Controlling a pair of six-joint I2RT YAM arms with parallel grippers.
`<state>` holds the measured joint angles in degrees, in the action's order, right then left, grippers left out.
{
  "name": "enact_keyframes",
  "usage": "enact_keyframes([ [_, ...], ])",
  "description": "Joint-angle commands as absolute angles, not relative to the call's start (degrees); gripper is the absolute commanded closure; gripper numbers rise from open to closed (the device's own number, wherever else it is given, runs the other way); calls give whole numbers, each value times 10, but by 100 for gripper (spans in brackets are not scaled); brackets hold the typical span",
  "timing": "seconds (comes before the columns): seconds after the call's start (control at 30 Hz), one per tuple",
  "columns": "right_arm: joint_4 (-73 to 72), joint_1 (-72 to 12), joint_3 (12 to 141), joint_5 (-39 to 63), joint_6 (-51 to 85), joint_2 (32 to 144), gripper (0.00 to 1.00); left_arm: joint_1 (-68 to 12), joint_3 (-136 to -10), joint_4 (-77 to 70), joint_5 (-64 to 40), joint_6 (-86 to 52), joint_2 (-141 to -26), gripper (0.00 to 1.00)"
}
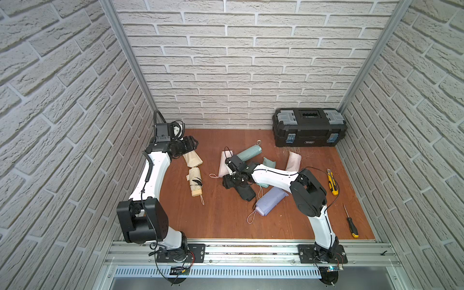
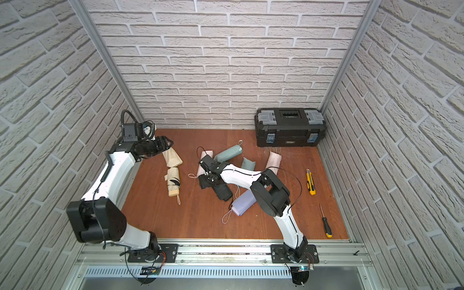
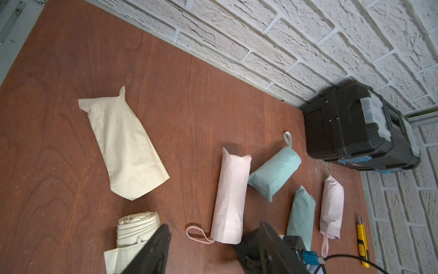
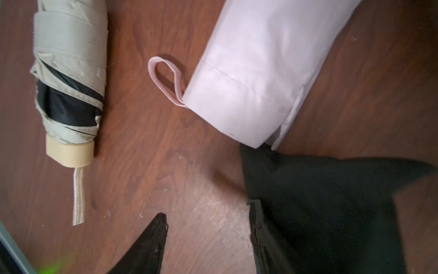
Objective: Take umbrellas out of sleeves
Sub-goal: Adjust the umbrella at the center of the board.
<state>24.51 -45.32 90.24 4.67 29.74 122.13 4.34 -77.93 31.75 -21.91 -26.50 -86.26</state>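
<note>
Boxed in on three sides by white faux-brick walls (image 1: 251,62), joined at the far corners by grey metal posts (image 1: 132,62). Floored with a reddish-brown wood-grain board (image 1: 226,221), scuffed pale near its far right corner. Furnished with a black toolbox (image 1: 310,128) in that corner, against the back wall. Edged along the near side by an aluminium rail (image 1: 251,254). Lit evenly, with soft shadows.
</note>
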Motion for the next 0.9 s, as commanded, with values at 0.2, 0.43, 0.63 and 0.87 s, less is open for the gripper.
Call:
enact_keyframes([
  [0.2,234,-404,867,-4,274,1187,38,19,-792,325,-220,-240,-900,38],
  [0.43,259,-407,948,19,262,1225,39,16,-792,325,-227,-241,-905,38],
  [0.63,311,-420,1062,13,264,1291,38,10,-798,331,-234,-238,-911,38],
  [0.87,427,-451,1233,-103,269,1377,34,9,-797,330,-239,-240,-903,38],
])
